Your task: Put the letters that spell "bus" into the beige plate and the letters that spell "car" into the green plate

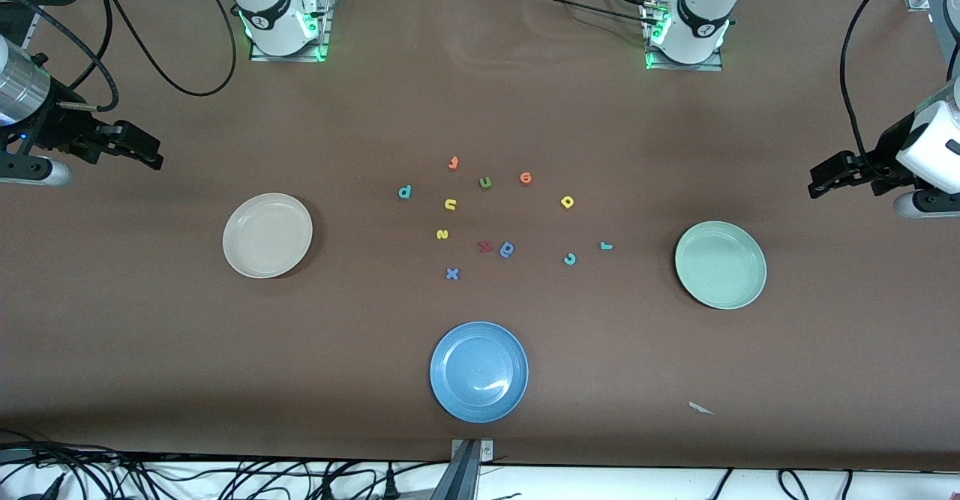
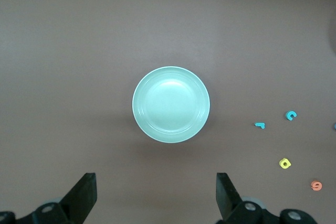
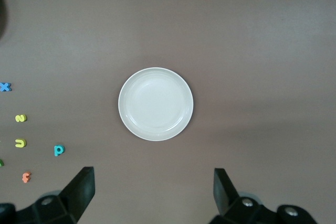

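The beige plate (image 1: 267, 254) (image 3: 156, 80) lies bare toward the right arm's end, the green plate (image 1: 720, 284) (image 2: 171, 80) bare toward the left arm's end. Between them lie the teal "p" (image 1: 405, 192) (image 3: 59, 150), yellow "u" (image 1: 451, 204) (image 3: 20, 142) and yellow "s" (image 1: 442, 235) (image 3: 20, 118). The yellow "a" (image 1: 567, 202) (image 2: 284, 163), teal "c" (image 1: 570, 258) (image 2: 291, 115) and teal "r" (image 1: 606, 245) (image 2: 259, 125) are closer to the green plate. My right gripper (image 1: 148, 151) (image 3: 154, 182) hangs open over bare table beside the beige plate. My left gripper (image 1: 823, 178) (image 2: 156, 183) hangs open beside the green plate.
A blue plate (image 1: 478, 402) sits nearest the front camera. Mixed in with the task letters are a green "u" (image 1: 485, 181), two orange letters (image 1: 453, 162), a blue rounded letter (image 1: 508, 249), a red one (image 1: 485, 246) and a blue "x" (image 1: 452, 273). A paper scrap (image 1: 701, 408) lies near the front edge.
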`<state>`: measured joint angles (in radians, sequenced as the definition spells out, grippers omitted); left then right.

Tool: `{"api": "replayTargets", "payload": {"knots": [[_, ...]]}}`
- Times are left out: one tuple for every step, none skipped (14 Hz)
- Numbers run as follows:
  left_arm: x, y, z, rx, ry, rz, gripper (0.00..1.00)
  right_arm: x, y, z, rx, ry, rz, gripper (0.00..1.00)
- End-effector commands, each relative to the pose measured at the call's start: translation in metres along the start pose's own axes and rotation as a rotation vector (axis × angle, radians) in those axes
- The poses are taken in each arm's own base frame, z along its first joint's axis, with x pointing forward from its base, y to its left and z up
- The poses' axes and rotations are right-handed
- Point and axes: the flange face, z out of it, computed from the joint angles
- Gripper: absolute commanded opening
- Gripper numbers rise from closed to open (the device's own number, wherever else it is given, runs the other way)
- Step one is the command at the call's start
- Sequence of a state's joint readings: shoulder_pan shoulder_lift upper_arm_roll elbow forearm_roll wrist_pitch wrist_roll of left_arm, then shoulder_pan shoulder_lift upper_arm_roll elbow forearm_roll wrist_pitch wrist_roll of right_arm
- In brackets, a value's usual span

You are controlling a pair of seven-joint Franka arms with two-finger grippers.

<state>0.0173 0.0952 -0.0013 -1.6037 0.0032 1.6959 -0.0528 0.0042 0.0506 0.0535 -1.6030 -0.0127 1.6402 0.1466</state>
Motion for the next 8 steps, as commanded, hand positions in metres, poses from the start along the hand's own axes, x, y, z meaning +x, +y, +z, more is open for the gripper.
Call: {"api": "replayTargets", "payload": {"knots": [[-0.0031,-0.0024,-0.0064,0.037,-0.001,0.022,1.00,-0.0031,-0.0007,0.0002,0.014,0.004,-0.002,1.00],[-0.0030,-0.0024,-0.0071,0.037,0.000,0.022,1.00,-0.0021,0.0009,0.0008,0.014,0.005,0.001,1.00],[-0.0034,-0.0024,-0.0080,0.036,0.002,0.022,1.00,-0.0021,0.0011,0.0008,0.013,0.005,0.001,1.00],[-0.0030,-0.0024,-0.0071,0.037,0.000,0.022,1.00,-0.0028,0.0013,0.0002,0.011,0.004,0.001,1.00],[-0.0034,-0.0015,-0.0080,0.036,0.002,0.024,1.00,-0.0030,0.0013,0.0004,0.011,0.003,-0.001,1.00],[-0.0034,-0.0015,-0.0080,0.036,0.002,0.022,1.00,-0.0030,0.0006,-0.0004,0.010,0.004,-0.002,1.00],[-0.0035,-0.0007,-0.0080,0.036,0.002,0.024,1.00,-0.0035,0.0001,0.0006,0.006,0.000,-0.004,1.00],[-0.0035,-0.0007,-0.0080,0.036,0.002,0.025,1.00,-0.0036,-0.0007,0.0006,0.006,0.000,-0.004,1.00]]}}
